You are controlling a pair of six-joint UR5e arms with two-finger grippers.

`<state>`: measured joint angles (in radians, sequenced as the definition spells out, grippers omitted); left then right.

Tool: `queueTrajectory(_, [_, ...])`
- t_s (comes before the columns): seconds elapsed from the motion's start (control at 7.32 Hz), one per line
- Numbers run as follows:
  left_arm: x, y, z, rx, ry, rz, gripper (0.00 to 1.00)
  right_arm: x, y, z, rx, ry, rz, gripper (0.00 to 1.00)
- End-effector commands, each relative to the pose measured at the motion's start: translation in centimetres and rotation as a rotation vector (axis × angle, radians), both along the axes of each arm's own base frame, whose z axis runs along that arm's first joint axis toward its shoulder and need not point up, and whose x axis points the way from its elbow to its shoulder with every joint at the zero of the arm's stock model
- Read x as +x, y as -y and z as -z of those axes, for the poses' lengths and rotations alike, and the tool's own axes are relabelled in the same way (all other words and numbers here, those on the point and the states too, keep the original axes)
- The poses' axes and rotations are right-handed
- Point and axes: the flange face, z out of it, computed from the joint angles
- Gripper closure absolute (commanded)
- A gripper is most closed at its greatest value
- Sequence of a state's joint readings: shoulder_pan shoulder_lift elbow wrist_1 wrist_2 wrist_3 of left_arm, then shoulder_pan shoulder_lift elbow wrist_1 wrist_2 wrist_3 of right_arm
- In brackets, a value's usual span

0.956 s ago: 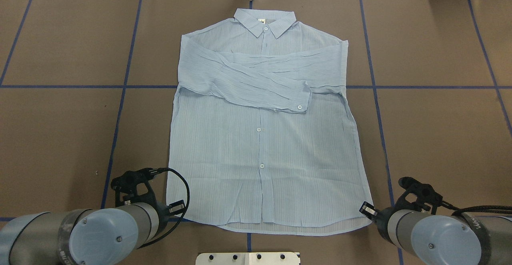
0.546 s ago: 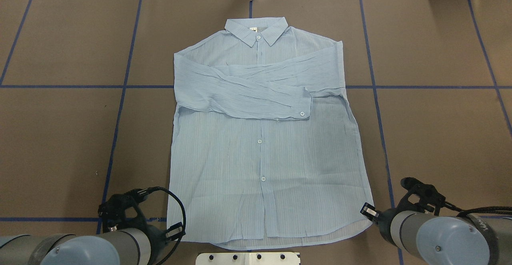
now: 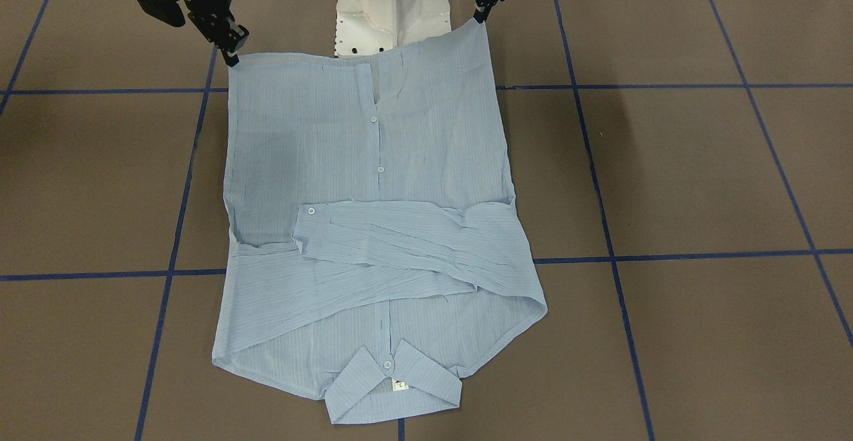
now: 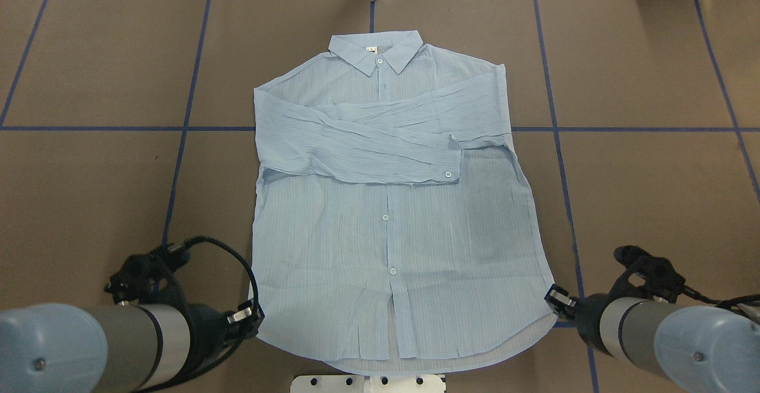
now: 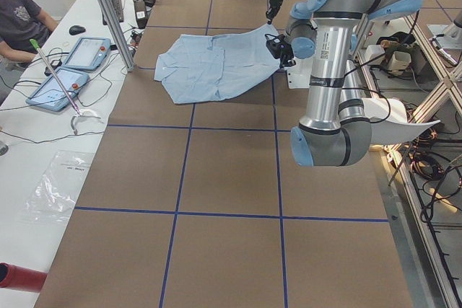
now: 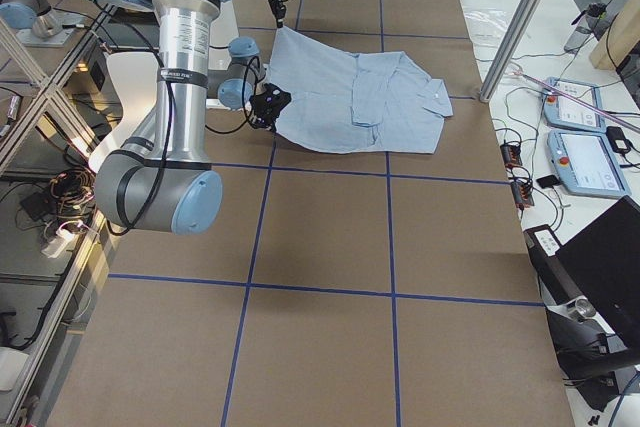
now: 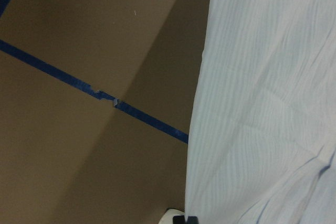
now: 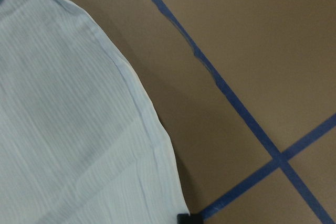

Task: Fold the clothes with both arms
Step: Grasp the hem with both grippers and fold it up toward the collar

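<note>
Front view, unlike overhead, shows left gripper (image 3: 480,17) and right gripper (image 3: 231,58) pinching shirt (image 3: 313,141) corners.

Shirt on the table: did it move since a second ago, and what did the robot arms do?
The shirt slid toward the robot and slightly to its left, dragged by the left end effector pulling back on its hem corner while the right end effector held the other nearly in place. Nothing was let go. The sleeves stayed crossed over the chest.

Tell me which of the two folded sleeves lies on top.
The sleeve starting at the robot's left side lies on top: its buttoned cuff shows whole, while the other sleeve passes beneath it.
</note>
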<state>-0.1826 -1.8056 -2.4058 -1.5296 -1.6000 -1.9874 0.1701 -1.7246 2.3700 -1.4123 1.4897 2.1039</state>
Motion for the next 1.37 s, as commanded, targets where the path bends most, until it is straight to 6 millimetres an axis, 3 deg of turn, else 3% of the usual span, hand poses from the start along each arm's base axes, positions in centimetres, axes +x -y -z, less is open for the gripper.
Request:
queueTrajectory(0.0, [-2.2, 6.8, 0.9, 0.098, 0.014, 0.082, 1.00, 3.8, 4.9, 2.5, 0.038, 0.049, -0.082, 1.00])
queueTrajectory(0.27, [-1.8, 13.3, 0.8, 0.104, 0.052, 0.112, 1.00, 5.7, 11.4, 3.2, 0.064, 0.060, -0.113, 1.00])
queueTrajectory(0.41, [-2.1, 16.6, 0.1, 0.137, 0.091, 0.135, 1.00, 5.5, 14.9, 2.4, 0.048, 0.048, -0.144, 1.00])
queueTrajectory(0.68, [-0.7, 21.8, -1.3, 0.177, 0.136, 0.164, 1.00, 2.9, 21.2, 1.4, 0.078, -0.003, -0.169, 1.00])
queueTrajectory(0.82, [0.9, 24.6, -3.0, 0.184, 0.127, 0.187, 1.00, 0.6, 25.0, 1.3, 0.084, -0.034, -0.176, 1.00])
queueTrajectory(1.09, [2.8, 30.4, -7.4, 0.197, 0.111, 0.242, 1.00, -2.1, 33.1, 1.8, 0.092, -0.084, -0.207, 1.00])
queueTrajectory(1.23, [3.5, 33.0, -8.1, 0.198, 0.111, 0.265, 1.00, -3.4, 36.5, 1.6, 0.099, -0.126, -0.194, 1.00])
